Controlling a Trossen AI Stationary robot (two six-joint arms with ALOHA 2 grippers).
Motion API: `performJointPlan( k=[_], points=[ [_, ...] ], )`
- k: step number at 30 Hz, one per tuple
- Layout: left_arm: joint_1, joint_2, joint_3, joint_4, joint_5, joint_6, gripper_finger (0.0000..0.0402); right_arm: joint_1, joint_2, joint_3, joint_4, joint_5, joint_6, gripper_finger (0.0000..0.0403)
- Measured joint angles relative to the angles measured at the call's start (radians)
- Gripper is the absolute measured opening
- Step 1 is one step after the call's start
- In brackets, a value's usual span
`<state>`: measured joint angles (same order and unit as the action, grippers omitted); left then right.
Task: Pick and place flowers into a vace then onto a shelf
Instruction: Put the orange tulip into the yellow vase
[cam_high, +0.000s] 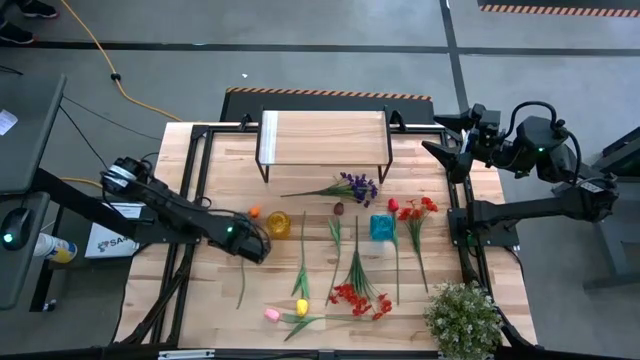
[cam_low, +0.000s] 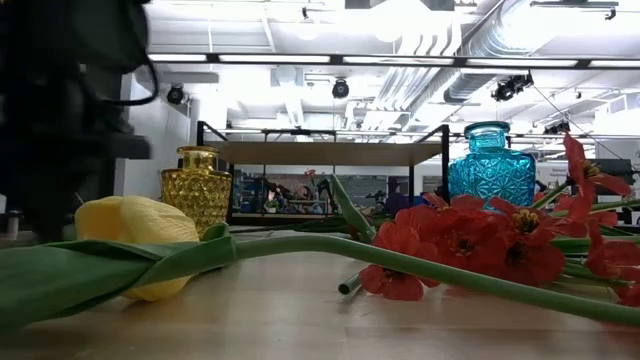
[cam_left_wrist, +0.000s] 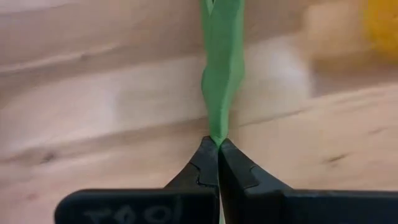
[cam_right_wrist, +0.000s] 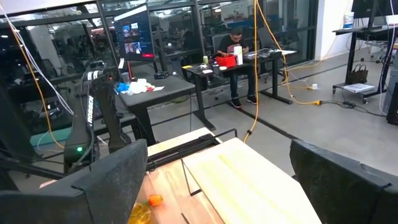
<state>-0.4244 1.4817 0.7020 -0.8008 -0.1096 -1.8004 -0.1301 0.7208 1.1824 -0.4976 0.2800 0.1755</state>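
While the right claw (cam_high: 447, 135) waits spread wide, the left claw (cam_left_wrist: 217, 144) pinches a green flower stem (cam_left_wrist: 221, 68); no writing reads clearly.

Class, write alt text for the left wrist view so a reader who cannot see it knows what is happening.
The left gripper is shut on a green flower stem, pinching it between two dark fingers. Light wooden tabletop fills the background, with a blurred yellow object at one corner.

Glossy faceted glass vases (cam_low: 490, 160); wood-grain tabletop (cam_high: 300, 150).
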Motion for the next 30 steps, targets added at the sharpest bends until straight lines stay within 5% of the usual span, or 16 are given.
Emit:
performJointPlan(
  k=[6,16,30],
  points=[
    [-0.088,-0.037,0.037,-0.097,0.045,-0.103,0.0028,0.0,0.0,0.0,0.0,0.002,-0.001,0.0382],
    [-0.202,-0.039,0.309,-0.41,-0.018,-0.142,0.0028,0.0,0.0,0.0,0.0,0.005,0.004,0.0382],
    [-0.349,-0.041,0.665,-0.747,-0.432,-0.094,0.0028,0.0,0.025,0.0,0.035,0.005,0.053,0.0382]
  ],
)
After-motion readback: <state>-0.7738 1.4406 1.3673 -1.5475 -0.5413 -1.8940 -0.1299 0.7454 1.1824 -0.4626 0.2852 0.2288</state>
